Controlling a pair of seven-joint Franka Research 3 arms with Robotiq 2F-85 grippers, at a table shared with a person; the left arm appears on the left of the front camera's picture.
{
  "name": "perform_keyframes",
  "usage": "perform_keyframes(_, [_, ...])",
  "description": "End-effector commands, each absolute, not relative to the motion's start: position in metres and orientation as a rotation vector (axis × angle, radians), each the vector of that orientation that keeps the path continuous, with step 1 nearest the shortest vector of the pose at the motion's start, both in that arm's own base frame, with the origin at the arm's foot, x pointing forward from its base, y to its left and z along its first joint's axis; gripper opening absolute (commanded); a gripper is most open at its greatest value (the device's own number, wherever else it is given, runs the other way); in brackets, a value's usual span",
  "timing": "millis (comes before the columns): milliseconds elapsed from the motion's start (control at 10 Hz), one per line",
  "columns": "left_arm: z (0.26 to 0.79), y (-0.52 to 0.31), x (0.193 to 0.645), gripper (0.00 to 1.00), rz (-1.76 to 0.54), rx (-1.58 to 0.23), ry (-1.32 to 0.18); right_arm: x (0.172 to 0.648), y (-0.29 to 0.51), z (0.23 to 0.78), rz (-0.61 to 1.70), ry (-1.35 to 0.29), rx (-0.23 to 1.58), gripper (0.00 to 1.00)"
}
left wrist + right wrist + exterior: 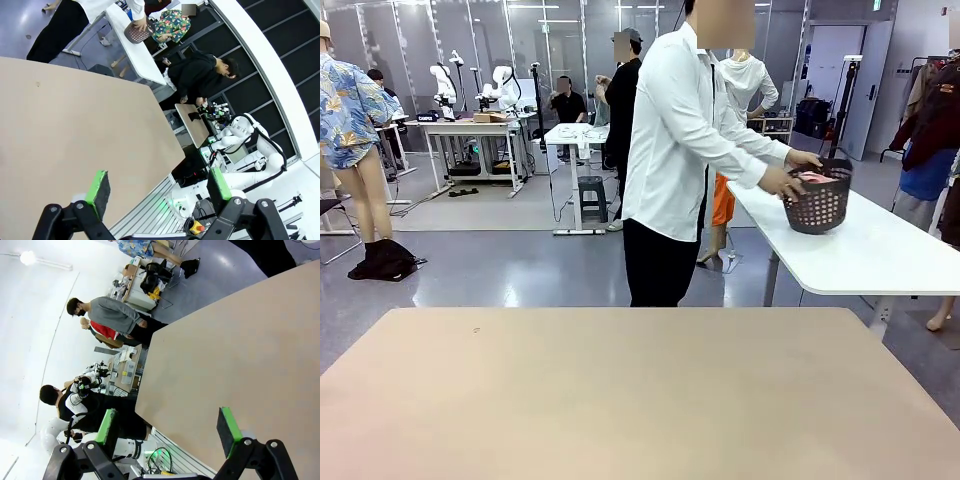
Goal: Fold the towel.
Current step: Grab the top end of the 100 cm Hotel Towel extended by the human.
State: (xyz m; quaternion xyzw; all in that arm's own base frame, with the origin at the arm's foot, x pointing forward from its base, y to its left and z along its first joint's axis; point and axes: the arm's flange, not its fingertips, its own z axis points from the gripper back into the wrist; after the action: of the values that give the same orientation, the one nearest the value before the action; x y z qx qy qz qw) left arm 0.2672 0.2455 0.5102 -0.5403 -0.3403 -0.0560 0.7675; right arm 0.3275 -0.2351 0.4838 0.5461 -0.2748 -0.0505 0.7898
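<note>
Nothing of the fold has begun, as far as I can judge. The robot's tan table (pixel 620 400) has no towel on it yet. Beyond its far edge stands a white side table (pixel 880 250), and the person (pixel 670 150) leans over that table's end with both hands at the dark basket (pixel 817 205), which stands near its corner. The towel (pixel 815 178) sits bunched inside the basket, a pink patch at the rim (how it lies in there cannot be told). The left gripper (pixel 159 186) and the right gripper (pixel 167 426) hang near the tan table's edges, jaws spread wide, holding nothing. Left to do: bring the towel over, lay it flat and fold it.
</note>
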Motion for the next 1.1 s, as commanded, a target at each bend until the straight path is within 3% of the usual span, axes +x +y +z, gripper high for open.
perform_keyframes(0, [0.5121,0.2468,0.2681,1.0,-0.134,-1.19,-0.756,0.3285,-0.2357,0.4841,-0.1,-0.599,1.182,1.0])
perform_keyframes(1000, [0.5121,0.2468,0.2681,1.0,-0.134,-1.19,-0.756,0.3285,-0.2357,0.4841,-0.1,-0.599,1.182,1.0])
